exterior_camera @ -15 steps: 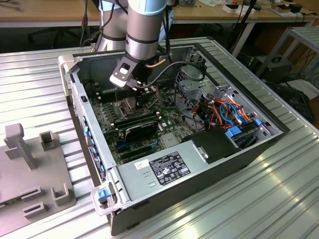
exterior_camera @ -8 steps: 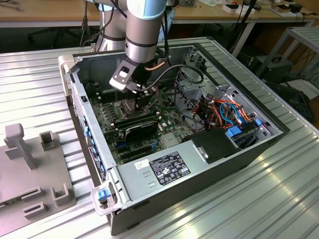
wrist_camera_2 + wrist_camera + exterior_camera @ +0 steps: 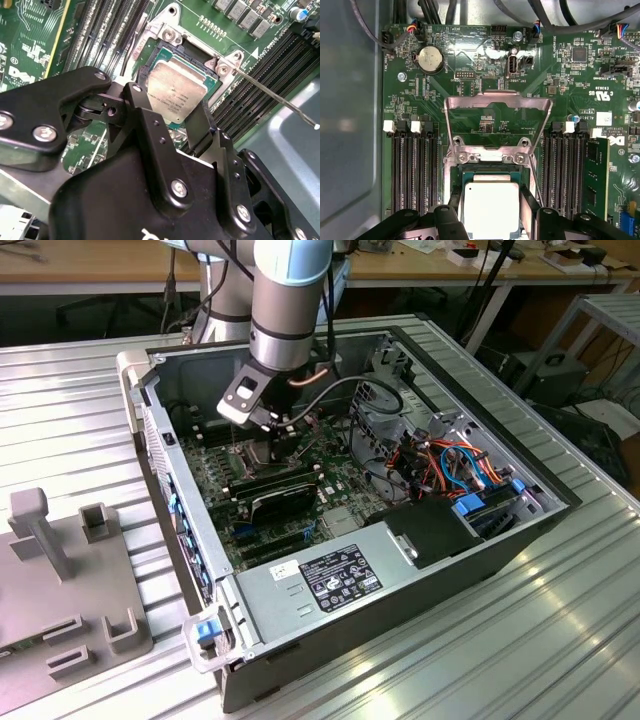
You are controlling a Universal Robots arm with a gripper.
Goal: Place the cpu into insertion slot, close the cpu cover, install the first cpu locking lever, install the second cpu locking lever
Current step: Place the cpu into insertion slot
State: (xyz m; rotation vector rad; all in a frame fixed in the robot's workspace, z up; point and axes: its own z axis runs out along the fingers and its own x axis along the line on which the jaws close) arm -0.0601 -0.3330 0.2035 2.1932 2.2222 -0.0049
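Gripper pinches the cpu by its edges, right at the insertion slot (cpu cover tipped up, leaving it room).

Your exterior view stands well back from the slot, high off one corner of the case, and looks down at an angle with the whole case in frame. In both wrist views you sit close above the slot. The first faces straight down on the board; the second slants past the gripper. All three views share the slot.
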